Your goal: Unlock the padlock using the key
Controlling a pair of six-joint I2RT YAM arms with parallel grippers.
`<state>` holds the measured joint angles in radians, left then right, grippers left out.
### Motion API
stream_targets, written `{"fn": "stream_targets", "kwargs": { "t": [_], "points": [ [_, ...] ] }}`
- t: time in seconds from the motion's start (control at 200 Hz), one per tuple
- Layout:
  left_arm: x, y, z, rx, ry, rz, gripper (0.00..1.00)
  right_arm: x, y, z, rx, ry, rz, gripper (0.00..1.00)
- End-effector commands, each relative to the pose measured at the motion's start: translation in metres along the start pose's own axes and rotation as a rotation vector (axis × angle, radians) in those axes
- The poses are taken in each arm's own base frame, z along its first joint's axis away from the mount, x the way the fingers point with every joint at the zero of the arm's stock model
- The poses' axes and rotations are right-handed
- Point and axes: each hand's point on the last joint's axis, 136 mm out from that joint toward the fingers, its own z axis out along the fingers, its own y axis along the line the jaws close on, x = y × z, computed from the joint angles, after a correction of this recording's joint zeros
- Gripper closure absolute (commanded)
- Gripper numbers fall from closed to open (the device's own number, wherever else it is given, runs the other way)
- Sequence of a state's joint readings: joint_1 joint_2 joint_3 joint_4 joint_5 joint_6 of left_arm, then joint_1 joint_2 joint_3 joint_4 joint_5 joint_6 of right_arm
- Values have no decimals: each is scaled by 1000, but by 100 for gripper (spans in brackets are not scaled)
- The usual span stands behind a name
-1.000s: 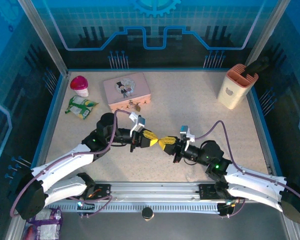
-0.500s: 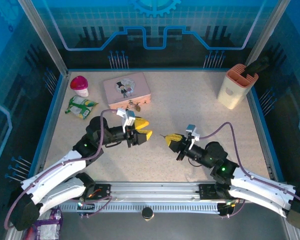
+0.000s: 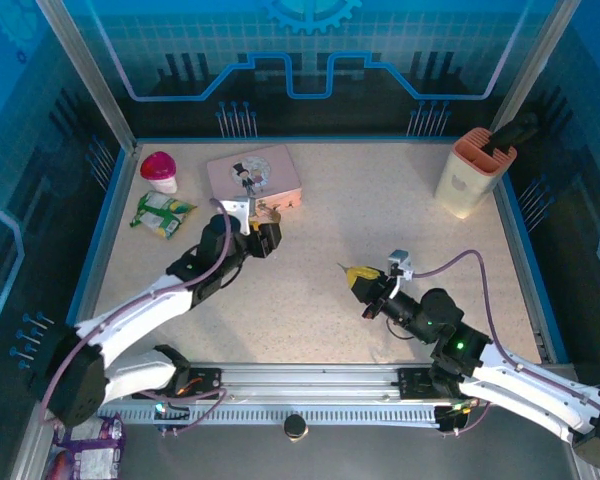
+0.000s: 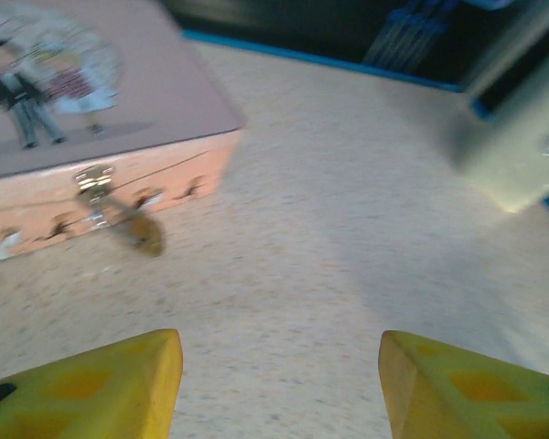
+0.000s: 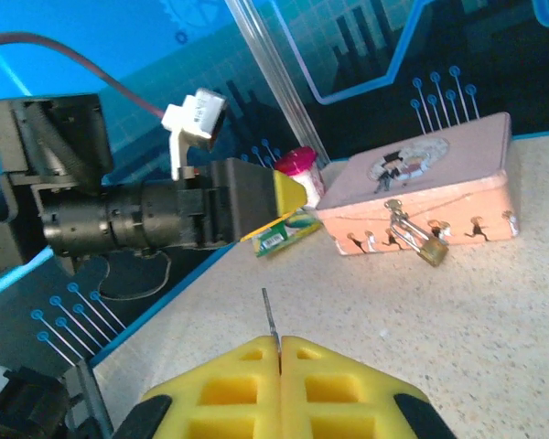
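Tabletop (image 4: 348, 229) lies bare between spread left claw (image 4: 279, 384) and small brass-gold padlock (image 4: 146, 233) on rectangular pink tin (image 4: 91, 91); right claw (image 5: 280, 352) pinches thin dark key (image 5: 269, 315).

Quick tally: two grippers are counted, the left gripper (image 4: 279, 370) and the right gripper (image 5: 280, 346). One pink tin (image 3: 255, 178), one padlock (image 5: 431, 251) and one key (image 5: 270, 315) are seen. One green packet (image 3: 163, 213), one pink-capped pot (image 3: 160, 170), one peach holder (image 3: 468, 178) and one purple bag (image 3: 88, 440) are also counted.
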<state>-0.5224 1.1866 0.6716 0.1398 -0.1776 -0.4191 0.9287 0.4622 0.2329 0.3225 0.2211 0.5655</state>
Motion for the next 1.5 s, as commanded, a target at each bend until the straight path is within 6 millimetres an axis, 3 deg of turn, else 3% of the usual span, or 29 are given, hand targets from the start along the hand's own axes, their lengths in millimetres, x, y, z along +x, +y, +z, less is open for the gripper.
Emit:
{"fn": "stream_targets", "kwargs": {
  "t": [0.0,0.155,0.58,0.841,1.151,1.261,1.491],
  "points": [
    [-11,24,20,-115,-39,-134,41,-14,0,-3,32,-28,46,100],
    [-5,36,52,-136,-69,-243,43,-4,-5,-5,41,-5,58,100],
    [10,74,118,-176,-155,-476,47,-7,-3,-9,20,-28,58,100],
    [5,82,141,-200,-172,-495,47,-6,-1,-9,-9,-45,78,100],
    [14,94,166,-280,-136,-555,50,-15,3,-15,-23,-62,71,100],
    [17,96,170,-294,-125,-563,51,-9,0,-15,-5,-29,59,100],
    [19,102,177,-293,-118,-571,66,-9,-2,-15,2,-31,71,100]
  ]
}}
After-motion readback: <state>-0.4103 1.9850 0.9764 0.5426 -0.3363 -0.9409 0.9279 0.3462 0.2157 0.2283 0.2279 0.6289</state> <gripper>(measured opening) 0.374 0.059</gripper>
